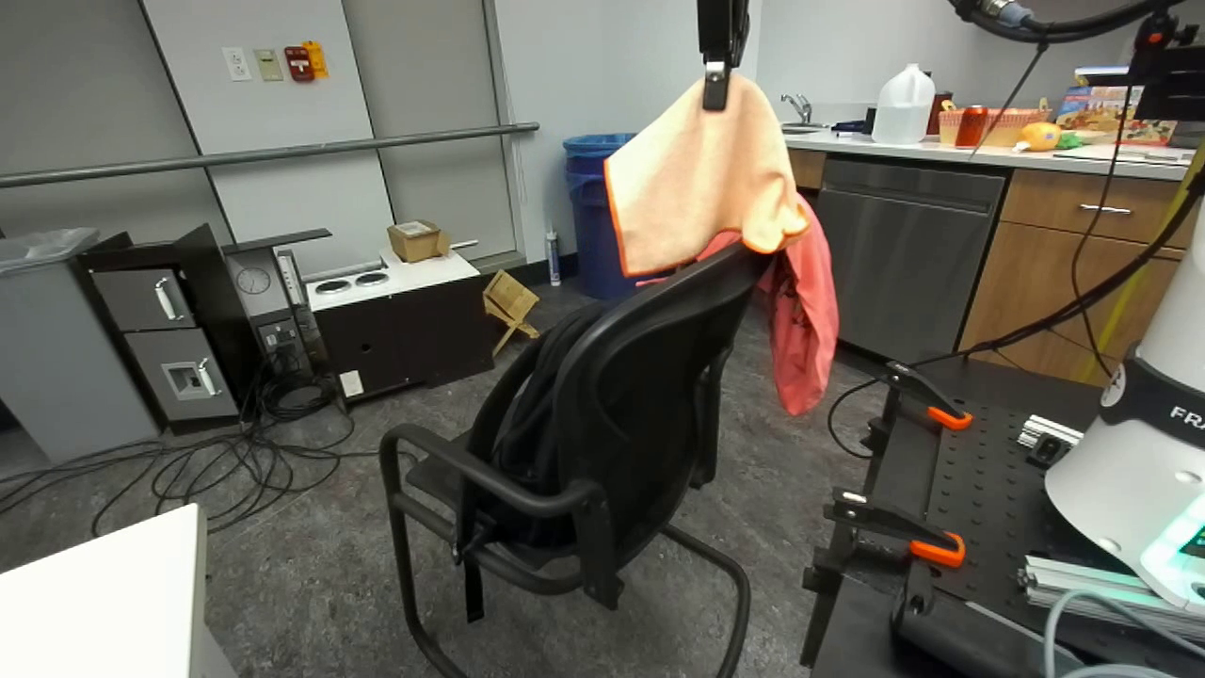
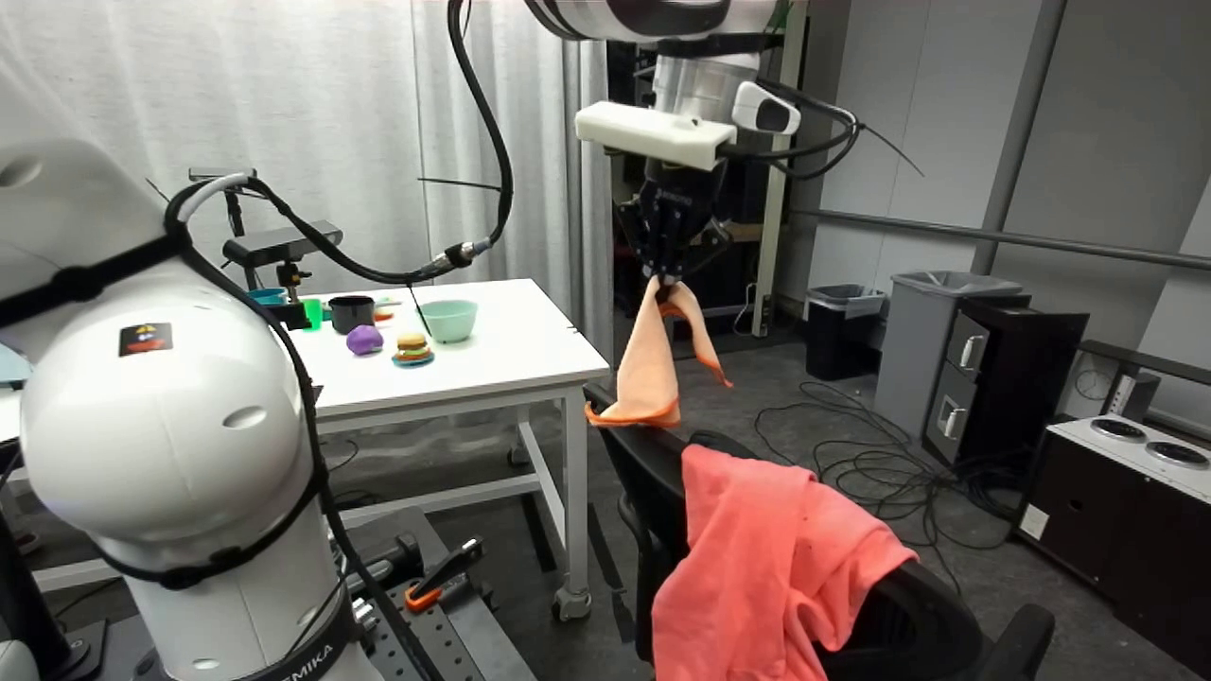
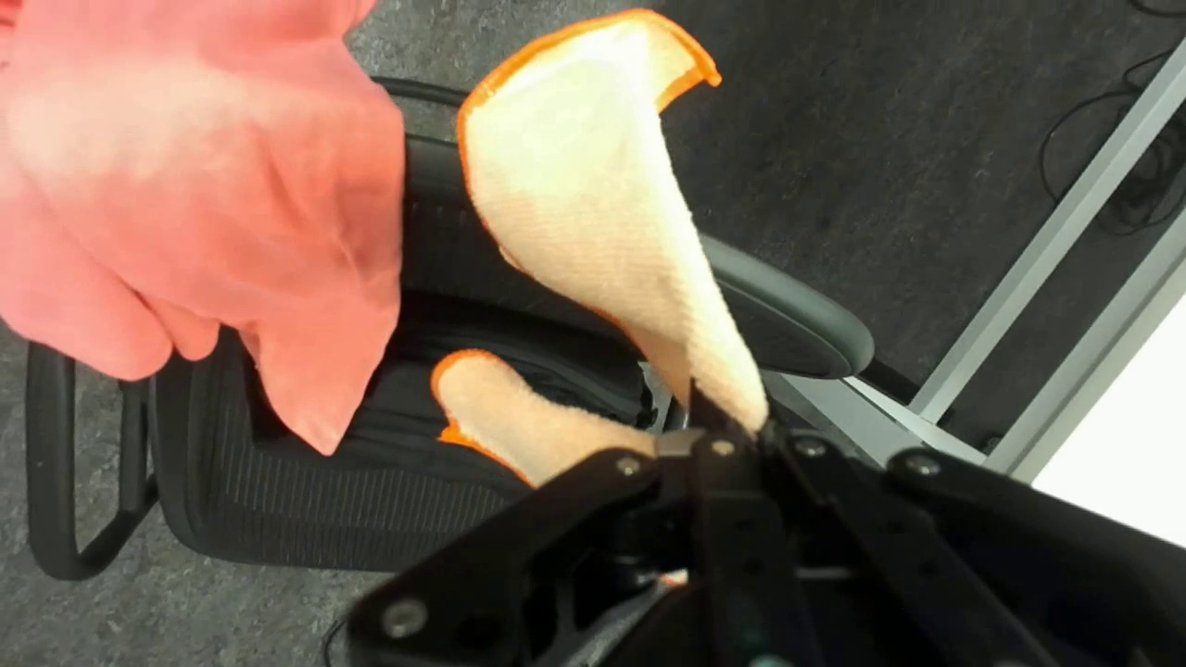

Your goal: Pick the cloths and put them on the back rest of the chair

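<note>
Gripper (image 2: 665,277), one: its jaws are standing nearly together, pinching a gathered fold of the peach cloth (image 1: 701,184). Peach cloth, orange-hemmed: is hanging in two uneven flaps above the back rest of the chair (image 1: 650,405), at the end nearer the white table (image 2: 530,355); whether the hem is touching the rim is unclear. Salmon cloth (image 2: 757,567): is lying draped over the same back rest, toward its opposite end. Step in hand, by judgement: laying the peach cloth beside its fellow. Good handling is calling for the fold to be centred over the rim, since in the wrist view the longer flap is crossing it while the shorter is showing over the seat (image 3: 371,523). A slow lowering is looking best, release waiting until both flaps are straddling the rim; a high or lopsided drop is risking the limp fabric sliding off. Receiving surface: black, narrow-edged, curving; a dark bag-like item (image 1: 527,424) is resting on its seat side. Room: grey floor (image 1: 311,603) is running beneath; the white table is bearing a mint bowl (image 2: 448,323) and a toy burger (image 2: 412,348); a toy stove (image 1: 405,330) is standing near the wall (image 1: 292,198); a counter (image 1: 847,142) is carrying a plastic jug (image 1: 906,105).
</note>
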